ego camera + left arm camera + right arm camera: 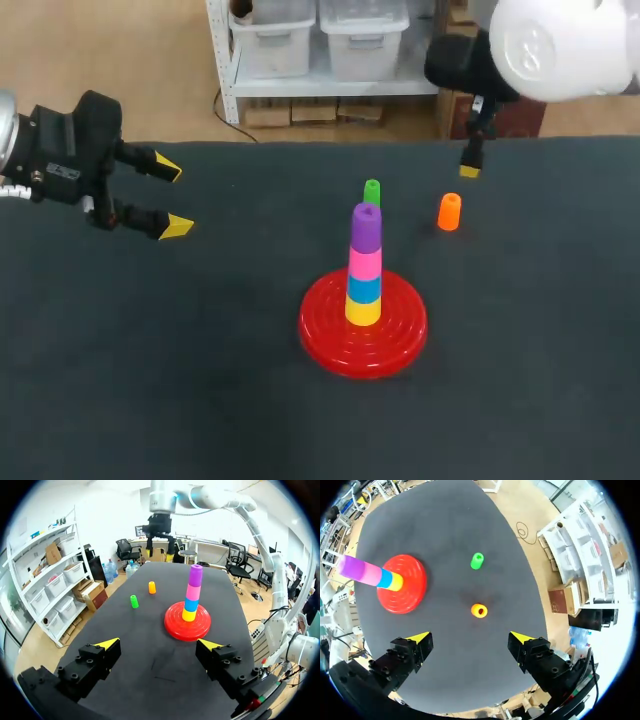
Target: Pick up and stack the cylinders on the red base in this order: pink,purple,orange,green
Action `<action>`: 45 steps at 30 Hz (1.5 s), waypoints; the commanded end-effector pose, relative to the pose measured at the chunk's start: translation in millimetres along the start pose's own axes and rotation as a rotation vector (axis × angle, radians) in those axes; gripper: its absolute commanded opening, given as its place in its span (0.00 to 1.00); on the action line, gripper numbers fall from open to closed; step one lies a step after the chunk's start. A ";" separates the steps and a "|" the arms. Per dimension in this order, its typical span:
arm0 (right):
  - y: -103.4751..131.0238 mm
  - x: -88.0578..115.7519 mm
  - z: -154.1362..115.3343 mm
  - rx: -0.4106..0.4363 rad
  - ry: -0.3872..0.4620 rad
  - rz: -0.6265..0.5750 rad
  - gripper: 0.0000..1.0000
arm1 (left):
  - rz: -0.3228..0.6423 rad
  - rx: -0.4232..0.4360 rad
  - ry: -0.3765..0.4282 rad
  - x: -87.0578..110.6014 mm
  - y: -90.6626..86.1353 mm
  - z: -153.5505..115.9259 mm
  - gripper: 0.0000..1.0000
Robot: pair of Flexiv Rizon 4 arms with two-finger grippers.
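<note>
The red base (322, 335) holds a stack of yellow, blue, pink (365, 263) and purple (366, 225) cylinders, purple on top. A green cylinder (372, 192) stands on the mat just behind the stack. To the right of it, an orange cylinder (449, 212) stands alone. My right gripper (470, 637) hangs open above the orange cylinder (479, 610), which lies just ahead of its tips, untouched; the green one (477, 560) is farther on. My left gripper (172, 197) is open and empty at the far left, well away from the base (174, 625).
The dark mat (150, 380) covers the whole table. In the left wrist view the orange cylinder (152, 587) and the green cylinder (134, 601) stand beyond the base's left side, with my right arm (161, 527) over the far edge.
</note>
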State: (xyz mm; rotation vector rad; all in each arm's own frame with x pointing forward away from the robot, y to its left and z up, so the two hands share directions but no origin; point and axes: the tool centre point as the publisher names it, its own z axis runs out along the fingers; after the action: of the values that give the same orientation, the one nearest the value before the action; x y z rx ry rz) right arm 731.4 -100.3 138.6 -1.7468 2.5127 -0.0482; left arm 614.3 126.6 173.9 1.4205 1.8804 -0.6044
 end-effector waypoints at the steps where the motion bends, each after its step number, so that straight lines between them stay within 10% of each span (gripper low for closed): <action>1: -18.7 -12.4 34.8 -0.030 0.024 -0.002 1.00 | 0.003 -0.002 -0.005 2.0 -0.1 0.4 1.00; 14: -14.7 -5.5 89.9 -0.111 0.056 0.050 1.00 | 0.003 -0.002 -0.005 2.0 -0.1 0.4 1.00; 39: -12.0 -6.0 113.0 -0.109 0.094 0.068 1.00 | 0.003 -0.002 -0.005 2.0 -0.1 0.4 1.00; 45: -11.8 -7.9 115.6 -0.109 0.097 0.065 0.79 | 0.003 -0.002 -0.005 2.0 -0.1 0.4 1.00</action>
State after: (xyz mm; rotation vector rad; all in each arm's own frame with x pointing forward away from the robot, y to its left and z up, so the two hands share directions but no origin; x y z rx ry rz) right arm 754.0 -95.4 26.1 -1.7397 2.6860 0.0105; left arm 614.3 126.7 173.9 1.4205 1.8804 -0.6043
